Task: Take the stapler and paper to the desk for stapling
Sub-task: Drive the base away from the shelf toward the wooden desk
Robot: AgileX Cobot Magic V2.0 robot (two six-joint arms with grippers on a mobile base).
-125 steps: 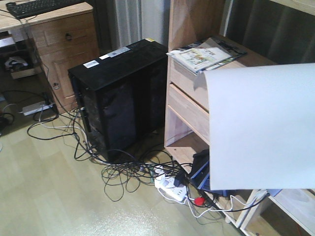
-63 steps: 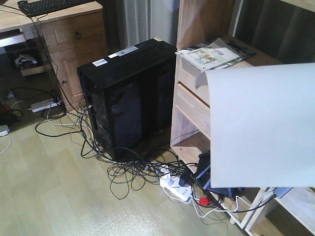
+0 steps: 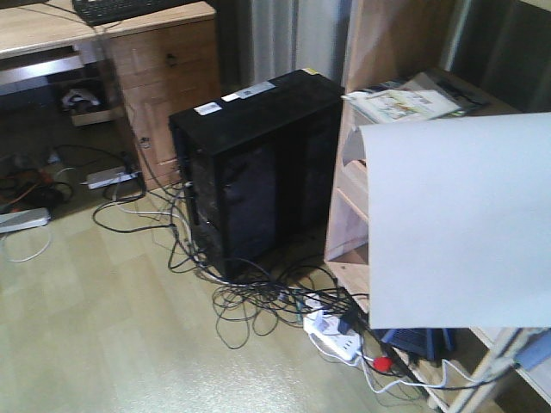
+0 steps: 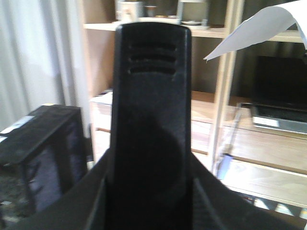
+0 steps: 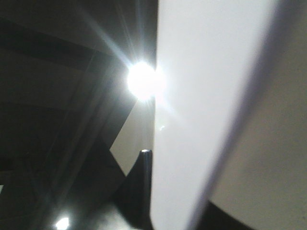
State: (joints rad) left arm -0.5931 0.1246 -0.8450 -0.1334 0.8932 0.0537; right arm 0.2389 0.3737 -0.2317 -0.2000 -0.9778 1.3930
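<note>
The white paper (image 3: 456, 224) hangs in the air at the right of the front view, its top edge curled. It also shows in the left wrist view (image 4: 259, 26) and fills the right wrist view (image 5: 206, 96). My right gripper (image 5: 153, 191) is shut on its edge, one dark finger (image 5: 141, 182) pressed against the sheet. My left gripper (image 4: 151, 196) is shut on the black stapler (image 4: 151, 110), which stands upright between the jaws, its slotted end up. The desk (image 3: 52, 30), light wood, is at the far top left.
A black computer tower (image 3: 258, 163) stands on the floor with tangled cables (image 3: 250, 292) and a power strip (image 3: 331, 335). A wooden shelf unit (image 3: 387, 43) holding magazines (image 3: 405, 103) is at the right. A keyboard (image 3: 129, 7) lies on the desk. A laptop (image 4: 280, 96) sits on a shelf.
The whole floor scene has slid to the right in the front view, so the view has swung left. The paper keeps its place in the frame.
</note>
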